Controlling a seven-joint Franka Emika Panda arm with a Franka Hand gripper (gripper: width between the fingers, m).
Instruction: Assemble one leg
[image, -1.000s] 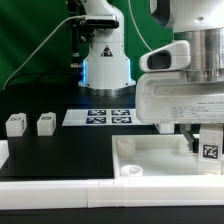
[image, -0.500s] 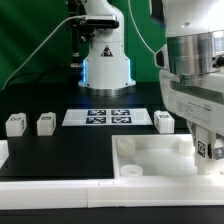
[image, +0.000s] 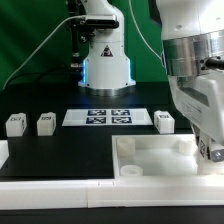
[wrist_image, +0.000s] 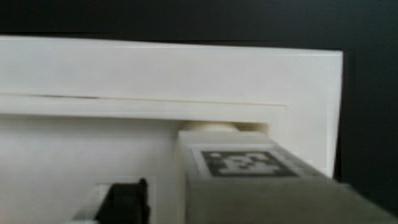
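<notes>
At the exterior view's right, a small white plastic stubby leg (wrist_image: 240, 165) with a black-and-white tag stands between the end effector's fingers, long axis upright, directly over a round corner socket of the large white square tray-like tabletop (image: 150, 158) on the black desk (image: 60, 150).

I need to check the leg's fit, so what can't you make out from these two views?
- Gripper fingertips: exterior view, cut off by the picture's right edge; open or shut unclear.
- Leg lower end: wrist view, blurred, so seating in the tabletop socket is unclear.
- Tags on loose legs: exterior view, too small.
</notes>
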